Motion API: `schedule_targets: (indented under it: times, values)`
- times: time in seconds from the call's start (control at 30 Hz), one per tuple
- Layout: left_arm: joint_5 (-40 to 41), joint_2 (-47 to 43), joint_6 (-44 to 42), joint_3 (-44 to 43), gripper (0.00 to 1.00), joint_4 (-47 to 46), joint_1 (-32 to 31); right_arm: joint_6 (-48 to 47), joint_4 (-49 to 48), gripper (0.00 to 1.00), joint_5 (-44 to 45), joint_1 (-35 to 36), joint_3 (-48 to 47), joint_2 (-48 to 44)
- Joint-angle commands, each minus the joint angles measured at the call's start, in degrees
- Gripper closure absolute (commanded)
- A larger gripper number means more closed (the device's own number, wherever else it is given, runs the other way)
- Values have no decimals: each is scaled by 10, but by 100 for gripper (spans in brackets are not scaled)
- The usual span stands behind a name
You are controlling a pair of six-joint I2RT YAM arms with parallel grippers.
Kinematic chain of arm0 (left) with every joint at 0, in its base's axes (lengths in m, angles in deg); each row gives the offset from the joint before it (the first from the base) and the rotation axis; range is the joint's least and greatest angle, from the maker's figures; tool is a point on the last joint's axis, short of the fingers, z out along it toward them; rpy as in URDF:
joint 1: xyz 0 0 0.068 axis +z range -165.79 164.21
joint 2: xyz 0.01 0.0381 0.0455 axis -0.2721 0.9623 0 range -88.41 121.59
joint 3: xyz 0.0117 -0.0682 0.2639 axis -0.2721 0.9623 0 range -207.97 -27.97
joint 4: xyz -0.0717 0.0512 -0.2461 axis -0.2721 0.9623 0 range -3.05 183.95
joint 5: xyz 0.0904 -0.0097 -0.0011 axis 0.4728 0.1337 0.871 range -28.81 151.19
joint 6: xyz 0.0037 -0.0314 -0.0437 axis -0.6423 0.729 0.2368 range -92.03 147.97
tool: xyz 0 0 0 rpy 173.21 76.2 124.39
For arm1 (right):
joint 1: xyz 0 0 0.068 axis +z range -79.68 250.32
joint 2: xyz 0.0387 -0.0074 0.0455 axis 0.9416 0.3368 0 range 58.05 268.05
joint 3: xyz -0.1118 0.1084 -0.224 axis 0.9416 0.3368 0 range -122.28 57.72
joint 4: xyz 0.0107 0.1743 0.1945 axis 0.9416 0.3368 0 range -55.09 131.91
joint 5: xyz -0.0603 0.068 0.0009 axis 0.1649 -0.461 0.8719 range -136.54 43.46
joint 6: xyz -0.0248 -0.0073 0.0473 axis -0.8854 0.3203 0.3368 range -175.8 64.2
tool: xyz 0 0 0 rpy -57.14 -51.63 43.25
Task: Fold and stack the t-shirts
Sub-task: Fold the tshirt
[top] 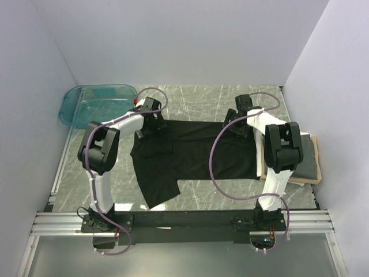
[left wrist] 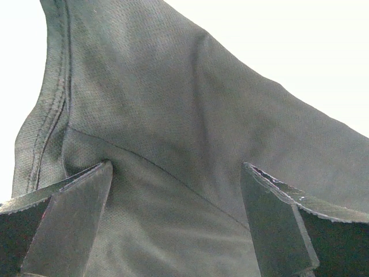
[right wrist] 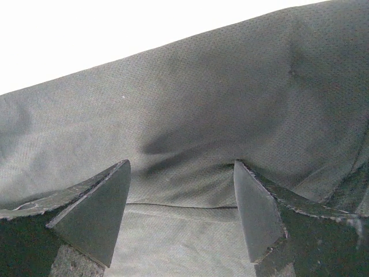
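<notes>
Black shirt point(top: 196, 156) lies spread on the tabletop point(top: 75, 173), mid scene, long axis left to right. It looks mostly flat. One flap pokes out near-left, probably a sleeve, and there is a small wrinkle by the left edge.

Left end effector point(top: 149, 115) sits at the shirt's far-left corner and right end effector point(top: 239, 115) at the far-right corner. Both are on the same far edge, which suits a two-handed lift or fold toward the near side.

Left wrist view: left end effector point(left wrist: 176, 167) has its fingers point(left wrist: 75, 219) spread wide with cloth filling the gap, not pinched. A stitched hem runs up the left side and a diagonal seam crosses between the fingers.

Right wrist view: right end effector point(right wrist: 181, 164) is also spread, fingers point(right wrist: 92, 213) apart. The cloth dimples between the tips and a straight edge line lies just under them. The fabric is a fine matte knit, limp, and likely to drape and slide if only one layer is caught.

Judgement: this is the pre-grasp stage on the far edge, with the fold not yet made. From these views I cannot tell whether the fingertips reach under the edge.

Grey shirt point(top: 308, 156) sits folded on the board point(top: 302, 180) at the right edge, close beside the black shirt. That is the likely stack spot, which would explain the black one being laid out next to it.

Tub point(top: 69, 112) sits far-left, just beside the shirt's corner.
</notes>
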Motion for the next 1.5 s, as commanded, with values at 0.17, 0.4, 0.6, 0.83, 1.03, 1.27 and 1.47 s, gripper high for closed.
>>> schedule_targets:
  times: [0.17,0.4,0.6,0.83,1.03,1.27,1.47]
  values:
    - [-26,122,-33,-129,1,34,31,-29,52,21,-1,-28,-136,84]
    - [-46,153,-43,-225,0,59,31,-30,76,21,0,-33,-226,108]
    - [-49,63,-39,-193,1,51,21,-30,91,21,9,-34,-215,16]
    - [-14,-117,-24,-78,1,50,-45,5,43,20,13,-19,-24,-186]
    - [39,-308,62,133,1,58,-131,42,5,20,34,32,173,-373]
    - [63,-494,205,335,1,129,-216,59,-48,18,-30,86,336,-538]
    - [15,-554,264,450,1,147,-240,79,-32,16,-20,87,391,-604]
